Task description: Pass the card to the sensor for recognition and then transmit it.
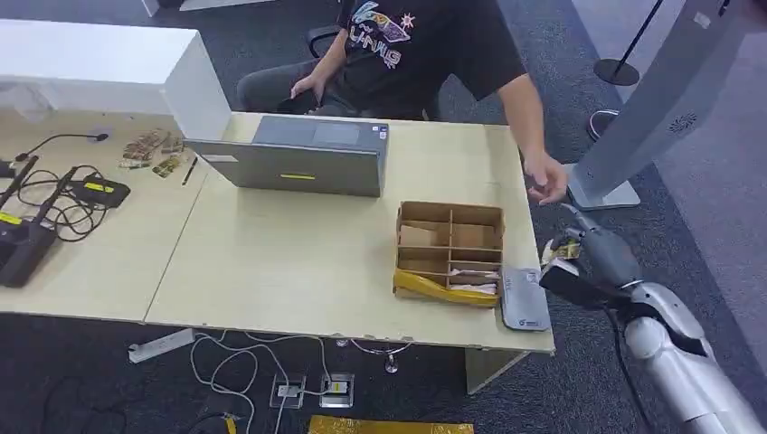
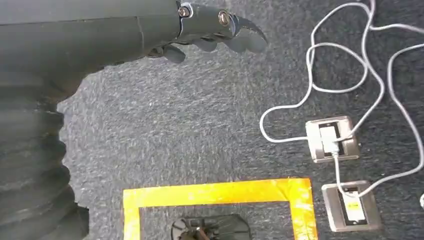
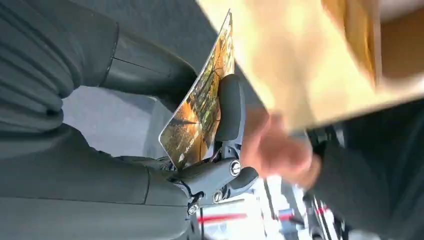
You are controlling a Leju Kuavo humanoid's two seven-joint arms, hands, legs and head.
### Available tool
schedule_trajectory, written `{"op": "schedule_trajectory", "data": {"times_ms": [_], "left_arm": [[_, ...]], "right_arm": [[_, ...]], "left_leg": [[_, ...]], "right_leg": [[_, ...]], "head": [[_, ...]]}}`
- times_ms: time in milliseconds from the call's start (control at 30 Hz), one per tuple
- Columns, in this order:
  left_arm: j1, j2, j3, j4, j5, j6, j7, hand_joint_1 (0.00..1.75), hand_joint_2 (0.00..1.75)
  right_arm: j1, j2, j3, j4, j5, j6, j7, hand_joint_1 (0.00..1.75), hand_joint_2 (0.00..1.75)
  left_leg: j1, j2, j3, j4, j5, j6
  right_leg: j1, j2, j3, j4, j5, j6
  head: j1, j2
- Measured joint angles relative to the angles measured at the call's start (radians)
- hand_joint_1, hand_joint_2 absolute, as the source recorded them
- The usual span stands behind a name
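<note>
My right hand [image 1: 592, 258] is raised just off the table's right edge and holds a card [image 1: 563, 254] with an orange and dark picture; in the right wrist view the card [image 3: 200, 100] sits pinched between thumb and fingers [image 3: 229, 107]. A person's hand [image 1: 546, 183] hovers a little beyond my hand, blurred in the right wrist view [image 3: 277, 147]. The grey sensor pad [image 1: 524, 297] lies on the table's near right corner, left of my hand. My left hand [image 2: 200, 30] hangs over the carpet with its fingers stretched out and nothing in it.
A divided cardboard box [image 1: 449, 251] holding cards stands beside the sensor. A grey laptop [image 1: 303, 155] sits mid-table, with cables and devices [image 1: 36, 212] at the far left. A seated person [image 1: 407, 54] is behind the table. A grey kiosk stand [image 1: 651, 99] rises at right.
</note>
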Motion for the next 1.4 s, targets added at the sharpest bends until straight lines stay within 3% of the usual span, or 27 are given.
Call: {"op": "schedule_trajectory", "data": {"times_ms": [267, 500, 733, 1100, 1133, 1167, 1400], "left_arm": [[0.000, 0.000, 0.000, 0.000, -0.055, 0.003, -0.034, 0.00, 1.75], [-0.004, -0.002, -0.001, 0.000, -0.090, -0.003, -0.036, 0.00, 1.75], [-0.004, 0.000, -0.002, -0.003, -0.107, -0.008, -0.036, 0.00, 1.75], [-0.004, 0.007, -0.003, -0.005, -0.114, -0.023, -0.032, 0.00, 1.75], [-0.004, 0.008, -0.003, -0.005, -0.115, -0.027, -0.031, 0.00, 1.75], [-0.004, 0.009, -0.003, -0.005, -0.117, -0.028, -0.031, 0.00, 1.75], [-0.002, 0.011, -0.004, -0.005, -0.129, -0.027, -0.031, 0.00, 1.75]], "right_arm": [[-0.295, -0.022, -0.027, 0.064, 0.044, -0.055, -0.064, 1.75, 1.75], [-0.484, 0.033, 0.010, 0.212, 0.115, -0.096, -0.095, 1.75, 1.75], [-0.548, 0.084, 0.052, 0.338, 0.134, -0.111, -0.089, 1.75, 1.75], [-0.551, 0.109, 0.083, 0.445, 0.136, -0.112, -0.077, 1.75, 1.75], [-0.550, 0.110, 0.085, 0.452, 0.136, -0.112, -0.077, 1.33, 1.75], [-0.550, 0.110, 0.086, 0.458, 0.135, -0.113, -0.077, 0.00, 1.75], [-0.540, 0.093, 0.096, 0.482, 0.093, -0.181, -0.072, 0.00, 1.75]], "left_leg": [[0.000, 0.000, -0.001, 0.000, 0.000, 0.000], [0.001, 0.000, -0.001, 0.000, 0.000, 0.000], [0.001, -0.002, -0.001, 0.000, 0.001, 0.000], [0.001, -0.002, -0.001, 0.000, 0.001, 0.000], [0.001, -0.002, -0.001, 0.000, 0.000, 0.000], [0.001, -0.002, -0.001, 0.000, 0.001, 0.000], [0.001, -0.002, -0.001, 0.000, 0.001, 0.000]], "right_leg": [[0.000, 0.001, 0.000, 0.000, 0.000, 0.000], [0.001, 0.000, -0.001, 0.000, 0.000, 0.000], [0.001, -0.001, -0.001, 0.000, 0.000, 0.000], [0.001, -0.002, -0.001, 0.000, 0.000, 0.000], [0.001, -0.002, -0.001, 0.000, 0.000, 0.000], [0.001, -0.001, -0.001, 0.000, 0.000, 0.000], [0.001, -0.001, -0.001, 0.000, 0.000, 0.000]], "head": [[0.000, 0.000], [0.000, 0.000], [0.000, 0.000], [0.000, 0.000], [0.000, 0.000], [0.000, 0.000], [0.000, 0.000]]}}
